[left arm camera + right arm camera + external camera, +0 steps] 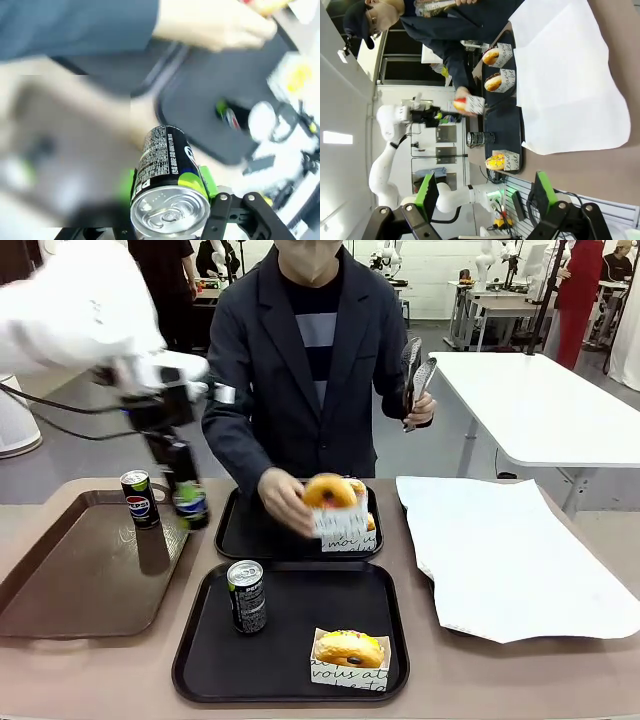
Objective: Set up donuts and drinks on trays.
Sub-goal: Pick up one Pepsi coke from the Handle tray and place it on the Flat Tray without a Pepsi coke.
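Observation:
My left gripper (pixel 182 482) is shut on a black drink can (pixel 190 506), held well above the table between the brown tray and the far black tray (pixel 240 538). In the left wrist view the can (pixel 164 150) sits between the green pads (pixel 206 180). A second can (pixel 138 498) stands on the brown tray. The near black tray (pixel 290 680) holds a can (pixel 246 595) and a sleeved donut (pixel 349 651). The person's hand holds a sleeved donut (pixel 331 502) over the far tray, beside another donut there. My right gripper (pixel 486 196) stands open, off the table's side.
The long brown tray (pixel 70 590) lies at the left. A big white paper sheet (pixel 510 550) covers the table's right side. The person's other hand holds metal tongs (pixel 414 375) up at chest height.

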`<state>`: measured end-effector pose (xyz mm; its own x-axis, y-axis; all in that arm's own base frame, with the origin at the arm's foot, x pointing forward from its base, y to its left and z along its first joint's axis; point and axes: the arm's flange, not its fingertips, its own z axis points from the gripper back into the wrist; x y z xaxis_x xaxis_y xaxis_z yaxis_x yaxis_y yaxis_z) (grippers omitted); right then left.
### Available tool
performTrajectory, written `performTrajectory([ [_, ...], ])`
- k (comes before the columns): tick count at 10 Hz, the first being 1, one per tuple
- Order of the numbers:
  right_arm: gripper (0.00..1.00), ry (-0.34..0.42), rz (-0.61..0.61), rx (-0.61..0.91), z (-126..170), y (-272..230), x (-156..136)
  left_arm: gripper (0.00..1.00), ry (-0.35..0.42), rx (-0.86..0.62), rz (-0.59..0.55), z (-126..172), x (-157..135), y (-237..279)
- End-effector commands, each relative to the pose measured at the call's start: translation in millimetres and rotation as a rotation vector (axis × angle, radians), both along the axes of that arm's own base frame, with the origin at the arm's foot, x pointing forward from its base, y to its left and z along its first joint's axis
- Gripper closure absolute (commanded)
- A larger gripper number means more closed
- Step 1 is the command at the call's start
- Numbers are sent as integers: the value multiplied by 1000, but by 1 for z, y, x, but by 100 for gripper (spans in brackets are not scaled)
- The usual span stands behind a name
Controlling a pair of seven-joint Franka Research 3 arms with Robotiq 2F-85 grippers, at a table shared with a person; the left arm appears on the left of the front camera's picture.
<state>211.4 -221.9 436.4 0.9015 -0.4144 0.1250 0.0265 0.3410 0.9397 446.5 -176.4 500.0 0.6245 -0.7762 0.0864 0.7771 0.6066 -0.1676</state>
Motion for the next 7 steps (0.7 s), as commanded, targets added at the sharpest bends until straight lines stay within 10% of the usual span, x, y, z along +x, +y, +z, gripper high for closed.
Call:
performTrajectory([
  [1, 0, -19, 4, 8, 0, 0, 0, 41, -4, 29, -63, 35, -50, 63],
  [7, 0, -19, 4, 8, 0, 0, 0, 41, 11, 28, -30, 48, -72, 86],
])
